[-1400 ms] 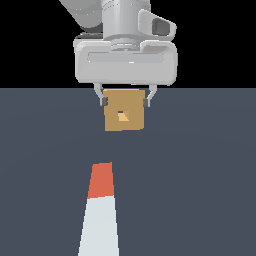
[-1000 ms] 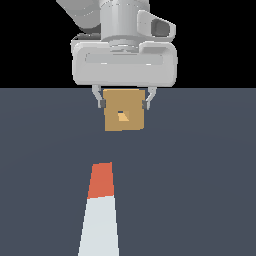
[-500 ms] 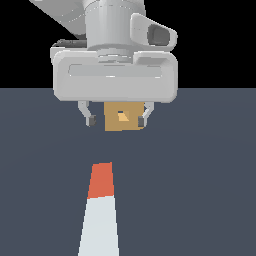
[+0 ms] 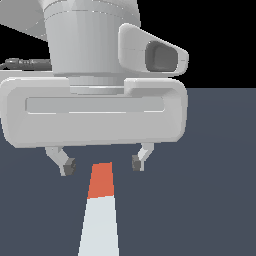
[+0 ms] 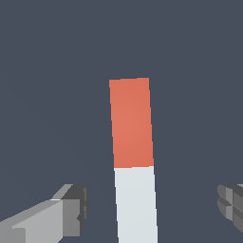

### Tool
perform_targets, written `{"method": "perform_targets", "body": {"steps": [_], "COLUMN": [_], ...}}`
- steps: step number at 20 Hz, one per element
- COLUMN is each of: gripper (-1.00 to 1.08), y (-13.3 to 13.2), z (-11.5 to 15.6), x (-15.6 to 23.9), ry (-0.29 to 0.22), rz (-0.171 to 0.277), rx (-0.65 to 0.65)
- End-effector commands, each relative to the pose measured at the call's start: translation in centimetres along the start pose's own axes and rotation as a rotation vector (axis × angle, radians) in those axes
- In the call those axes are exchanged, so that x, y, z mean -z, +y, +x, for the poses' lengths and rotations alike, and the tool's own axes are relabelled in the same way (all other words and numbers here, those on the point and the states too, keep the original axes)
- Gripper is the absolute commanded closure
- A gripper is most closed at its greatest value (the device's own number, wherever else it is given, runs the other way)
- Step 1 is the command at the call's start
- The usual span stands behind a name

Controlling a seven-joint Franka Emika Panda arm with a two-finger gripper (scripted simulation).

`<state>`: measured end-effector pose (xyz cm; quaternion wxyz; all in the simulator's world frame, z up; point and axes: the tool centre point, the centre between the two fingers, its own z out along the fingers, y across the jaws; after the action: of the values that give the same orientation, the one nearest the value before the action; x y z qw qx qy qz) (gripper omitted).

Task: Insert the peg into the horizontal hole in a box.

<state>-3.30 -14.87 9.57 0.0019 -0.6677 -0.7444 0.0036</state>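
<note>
Since the earlier frames the arm has been brought much closer to the exterior camera, so that its grey wrist housing now fills the upper half of the exterior view, and the tan box, previously seen between the fingers at upper centre, is now hidden behind it; neither box nor hole can be seen in either current view.

Largest after the arm is the dark worktop (image 4: 220, 200), spread across the lower half of the exterior view and behind everything in the wrist view. On it the peg (image 4: 100, 215) is seen lying flat at lower centre, its orange-red end pointed up the frame towards the arm and its white length running off the bottom edge. In the wrist view the peg (image 5: 133, 161) stands at centre, orange above white.

The pincer (image 4: 102, 164) is held spread wide and empty, one fingertip on each side of the orange end, above it and apparently clear of contact. In the wrist view the fingers (image 5: 71, 211) are seen at the lower corners, well apart from the peg.

The step in hand is judged to be the approach for the grasp; insertion has not begun. What is called for next is a lowering until the fingers straddle the bar, then closure on it, with the pincer kept centred so the peg is not nudged askew.
</note>
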Motion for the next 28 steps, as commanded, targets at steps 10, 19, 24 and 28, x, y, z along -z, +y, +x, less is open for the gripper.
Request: {"method": "perform_targets", "body": {"steps": [10, 19, 24, 28], "gripper": [-0.92, -0.92, -0.92, -0.92], "y": [-0.6, -0.6, -0.6, -0.6], "z": [-4.8, -4.9, -4.9, -5.0], "x": [-2.5, -3.4, -5.7, -7.2], "ry": [0.001, 0.002, 0.002, 0.002], "rz": [-0.008, -0.007, -0.008, -0.008], "rx": [0.054, 0.054, 0.055, 0.056]}}
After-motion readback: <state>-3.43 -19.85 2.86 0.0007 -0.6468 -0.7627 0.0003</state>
